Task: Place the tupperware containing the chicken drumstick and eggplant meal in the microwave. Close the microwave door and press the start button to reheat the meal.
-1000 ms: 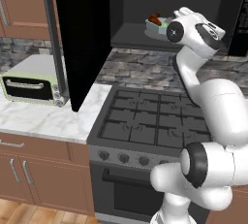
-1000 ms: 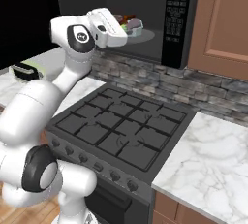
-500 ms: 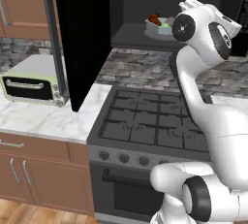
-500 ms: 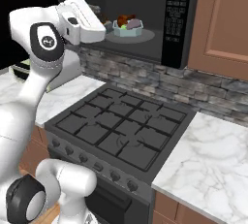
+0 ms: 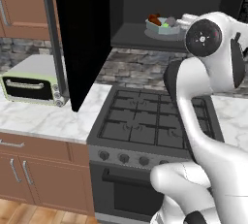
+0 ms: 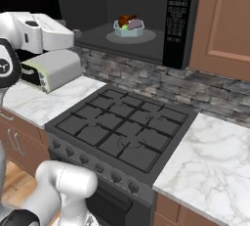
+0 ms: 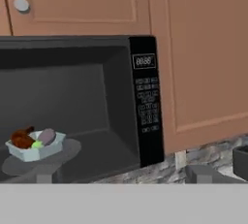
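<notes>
A: One step looks finished: left base view has the tupperware (image 5: 162,26) inside the microwave (image 5: 169,5), door (image 5: 81,39) wide open.

B: Right base agrees. Hand view: fingers (image 7: 215,169) apart, empty. Next, swing the door shut.

One microwave (image 7: 87,106) is counted, with one microwave door (image 5: 80,39) swung open at the upper left of the left base view. One tupperware (image 6: 128,27) is seen on one round turntable (image 6: 146,36), and in it one chicken drumstick (image 7: 22,138), one eggplant (image 7: 47,136) and one bright green bit (image 7: 37,144) are counted. One toaster oven (image 5: 33,85) is found on the tabletop (image 5: 43,119), and one stove (image 6: 122,127) with six front knobs (image 6: 90,164) is seen.
</notes>
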{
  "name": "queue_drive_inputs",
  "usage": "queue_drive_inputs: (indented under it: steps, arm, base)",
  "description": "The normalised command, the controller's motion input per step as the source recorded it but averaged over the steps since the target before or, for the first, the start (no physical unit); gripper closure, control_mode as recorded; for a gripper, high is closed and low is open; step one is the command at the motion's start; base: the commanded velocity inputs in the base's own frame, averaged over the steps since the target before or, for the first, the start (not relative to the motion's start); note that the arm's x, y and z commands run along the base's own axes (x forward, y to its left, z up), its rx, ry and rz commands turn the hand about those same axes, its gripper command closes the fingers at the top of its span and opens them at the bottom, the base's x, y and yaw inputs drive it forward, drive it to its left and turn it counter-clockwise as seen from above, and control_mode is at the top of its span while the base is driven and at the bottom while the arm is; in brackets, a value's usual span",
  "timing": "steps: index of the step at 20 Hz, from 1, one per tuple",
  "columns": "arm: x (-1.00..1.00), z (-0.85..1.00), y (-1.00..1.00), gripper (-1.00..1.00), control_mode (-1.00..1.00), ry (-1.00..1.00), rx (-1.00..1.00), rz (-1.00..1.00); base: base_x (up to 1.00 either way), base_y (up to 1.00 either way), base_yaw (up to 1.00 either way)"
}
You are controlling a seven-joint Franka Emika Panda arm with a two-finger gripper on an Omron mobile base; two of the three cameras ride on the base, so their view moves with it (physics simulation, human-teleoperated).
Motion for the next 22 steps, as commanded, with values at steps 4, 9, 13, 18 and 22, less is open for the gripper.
queue_drive_inputs:
  steps: [4,9,13,18,22]
  arm:
    - [-1.00,0.00,0.52,-1.00,-1.00,0.15,-0.29,0.34]
    - [-1.00,0.00,0.65,-1.00,-1.00,0.10,-0.37,0.36]
    - [-0.82,0.00,0.67,-1.00,-1.00,0.07,-0.34,0.30]
    - [-0.47,0.02,0.64,-1.00,-1.00,0.12,-0.28,0.16]
    - [-0.26,0.05,0.76,-1.00,-1.00,0.18,-0.29,0.05]
  base:
    - [0.00,0.00,0.00]
    - [0.00,0.00,0.00]
    - [0.00,0.00,0.00]
    - [0.00,0.00,0.00]
    - [0.00,0.00,0.00]
